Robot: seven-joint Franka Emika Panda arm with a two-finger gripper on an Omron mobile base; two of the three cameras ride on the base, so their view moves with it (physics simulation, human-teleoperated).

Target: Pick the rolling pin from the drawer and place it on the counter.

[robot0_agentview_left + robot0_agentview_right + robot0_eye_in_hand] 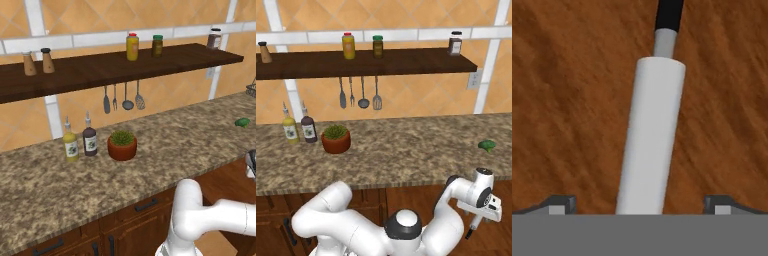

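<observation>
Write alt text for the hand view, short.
A pale grey rolling pin with a black handle lies lengthwise on the reddish-brown wood of the drawer, running up between the two fingertips of the open gripper, which flank its near end without touching.

Base views share the counter [45, 185]; hand view close above wood.
</observation>
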